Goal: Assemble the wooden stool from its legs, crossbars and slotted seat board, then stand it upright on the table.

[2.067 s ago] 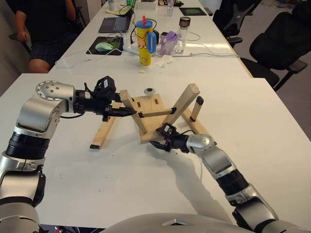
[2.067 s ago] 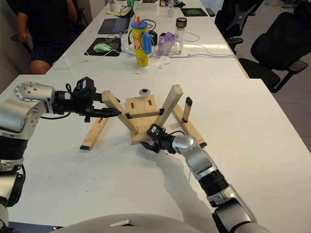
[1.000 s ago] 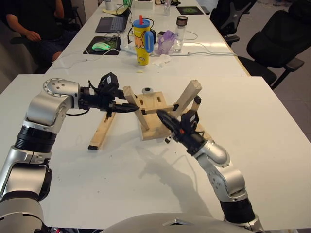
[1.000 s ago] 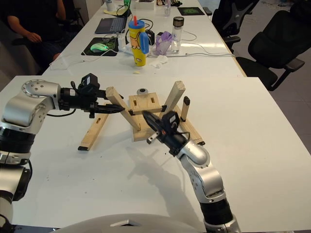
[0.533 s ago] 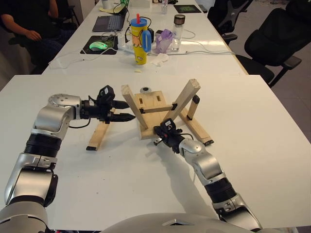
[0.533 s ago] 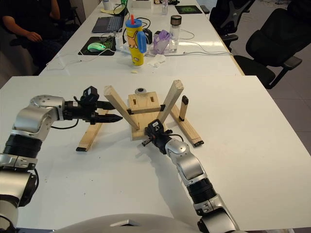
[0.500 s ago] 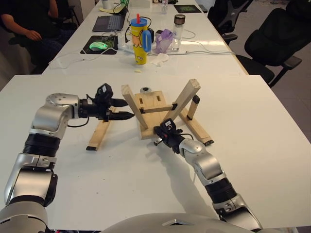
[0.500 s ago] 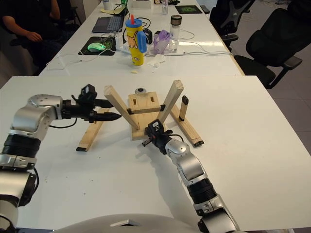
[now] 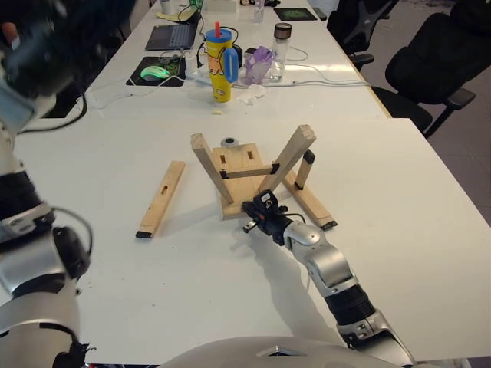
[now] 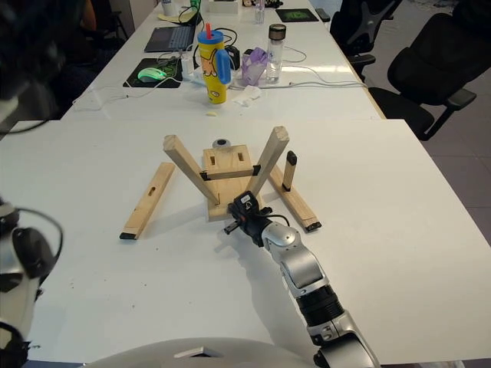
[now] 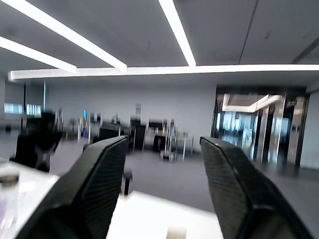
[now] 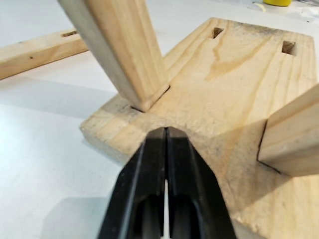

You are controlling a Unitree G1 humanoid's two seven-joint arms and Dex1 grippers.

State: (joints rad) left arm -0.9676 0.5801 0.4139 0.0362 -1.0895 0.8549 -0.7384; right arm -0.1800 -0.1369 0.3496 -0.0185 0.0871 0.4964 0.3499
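left arm has swung up and away from the standing leg it was beside half a second ago. the left pincer (image 11: 163, 143) now faces out at the room, and its two dark ribbed fingers (image 11: 94, 189) look well apart with nothing between them, though that view is blurred. my right pincer (image 12: 165, 130) has not budged: fingers pressed together, empty, tip at the near edge of the seat board (image 12: 239, 74).

the seat board lies flat on the bench (image 9: 192, 291) just ahead of that pincer. the left standing leg (image 9: 207, 165) and the right standing leg (image 9: 296, 152) already sit in its near slots, leaning outward to either side of the tip, tied by a crossbar (image 9: 249, 173) beyond it. i judge the job roughly half done. the two far slots (image 12: 215, 32) are open, so the next move calls for lifting the loose leg (image 9: 161, 198), which lies well off to the right pincer's left, and seating it there.

i cannot tell whether the right tip touches the wood or stops just short. another leg (image 9: 313, 205) lies flat to that pincer's right, partly hidden behind the right standing leg. a short dark-capped piece (image 9: 307, 167) stands by it, and i cannot make out how it is seated.
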